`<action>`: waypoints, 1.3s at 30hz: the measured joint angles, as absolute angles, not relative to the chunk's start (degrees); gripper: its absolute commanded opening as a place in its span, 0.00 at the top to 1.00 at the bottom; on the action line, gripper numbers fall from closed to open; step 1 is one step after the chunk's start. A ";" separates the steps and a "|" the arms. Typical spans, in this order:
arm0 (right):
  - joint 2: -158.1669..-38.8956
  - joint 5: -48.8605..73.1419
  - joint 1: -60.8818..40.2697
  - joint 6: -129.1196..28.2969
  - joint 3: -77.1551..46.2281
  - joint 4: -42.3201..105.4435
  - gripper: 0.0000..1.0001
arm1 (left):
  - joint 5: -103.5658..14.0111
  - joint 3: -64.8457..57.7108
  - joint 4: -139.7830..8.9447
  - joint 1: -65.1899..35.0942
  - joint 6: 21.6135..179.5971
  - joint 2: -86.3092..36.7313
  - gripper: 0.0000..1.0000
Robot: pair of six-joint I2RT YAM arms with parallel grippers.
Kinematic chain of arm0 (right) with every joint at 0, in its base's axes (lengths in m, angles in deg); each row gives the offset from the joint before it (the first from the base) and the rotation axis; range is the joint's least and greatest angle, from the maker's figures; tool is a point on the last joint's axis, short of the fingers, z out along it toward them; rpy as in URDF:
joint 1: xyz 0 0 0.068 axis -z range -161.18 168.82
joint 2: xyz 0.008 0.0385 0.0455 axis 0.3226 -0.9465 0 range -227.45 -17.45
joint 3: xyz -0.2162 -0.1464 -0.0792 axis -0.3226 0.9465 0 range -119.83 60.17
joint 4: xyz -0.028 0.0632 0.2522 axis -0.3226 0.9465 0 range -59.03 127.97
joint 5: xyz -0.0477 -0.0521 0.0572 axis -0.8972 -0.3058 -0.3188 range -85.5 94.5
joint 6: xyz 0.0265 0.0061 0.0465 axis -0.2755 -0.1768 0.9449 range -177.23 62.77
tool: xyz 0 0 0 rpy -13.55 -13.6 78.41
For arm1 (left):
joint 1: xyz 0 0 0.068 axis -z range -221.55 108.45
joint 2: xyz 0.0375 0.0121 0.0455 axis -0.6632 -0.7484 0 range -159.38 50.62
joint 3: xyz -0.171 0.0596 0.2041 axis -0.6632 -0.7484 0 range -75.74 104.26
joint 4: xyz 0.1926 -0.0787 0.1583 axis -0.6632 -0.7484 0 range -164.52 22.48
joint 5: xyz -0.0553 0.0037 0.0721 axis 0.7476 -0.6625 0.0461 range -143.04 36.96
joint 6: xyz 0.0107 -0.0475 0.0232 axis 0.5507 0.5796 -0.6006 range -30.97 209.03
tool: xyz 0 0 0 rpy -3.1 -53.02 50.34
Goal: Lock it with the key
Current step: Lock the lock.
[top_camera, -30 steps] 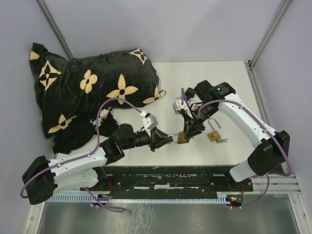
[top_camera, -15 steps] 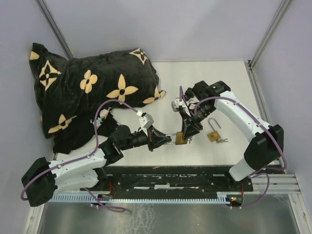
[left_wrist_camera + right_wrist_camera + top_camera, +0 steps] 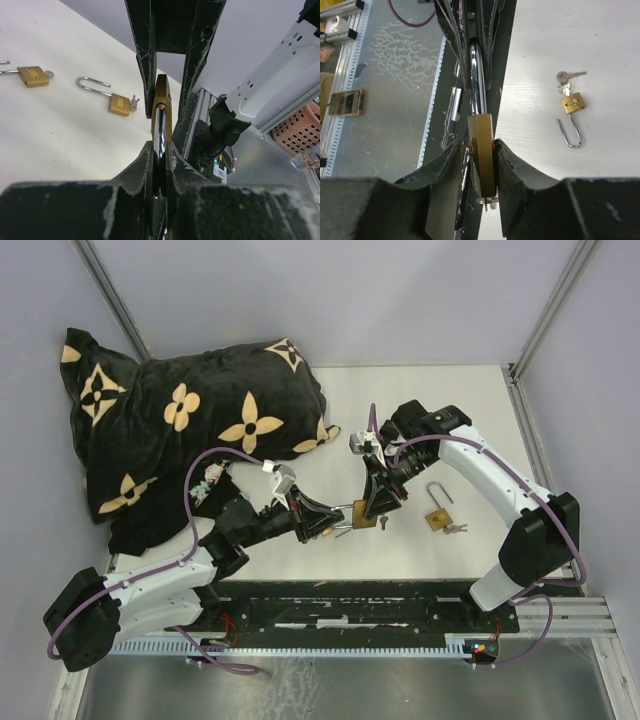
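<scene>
Left gripper (image 3: pixel 160 152) clamped on padlock (image 3: pixel 162 97) shackle. Right gripper (image 3: pixel 480 150) straddles brass body, jaws slightly apart. Spare padlock (image 3: pixel 438 519), shackle open, lies just right.

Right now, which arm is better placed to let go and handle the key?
Right, probably. The left pincer is shut on the shackle, holding it up. The right pincer only loosely straddles the brass body, so it can move away.

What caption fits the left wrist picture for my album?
Left claw pinches the silver shackle of a brass padlock; right claw straddles its body.
</scene>
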State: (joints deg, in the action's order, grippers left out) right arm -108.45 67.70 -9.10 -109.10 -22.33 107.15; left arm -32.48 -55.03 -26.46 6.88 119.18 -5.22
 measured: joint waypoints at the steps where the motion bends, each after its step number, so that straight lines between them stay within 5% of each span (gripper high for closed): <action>1: -108.45 68.16 -9.04 -108.29 -22.33 106.49 0.57 | -32.44 -55.22 -25.85 6.64 119.64 -5.19 0.97; 30: -105.17 82.67 -6.54 -76.95 -13.56 78.14 0.56 | -37.57 -58.79 -7.60 2.88 127.42 -5.22 0.97; 39: -98.27 80.75 -5.67 -50.66 -3.20 50.30 0.58 | -38.56 -59.29 -4.54 2.81 128.86 -6.29 0.97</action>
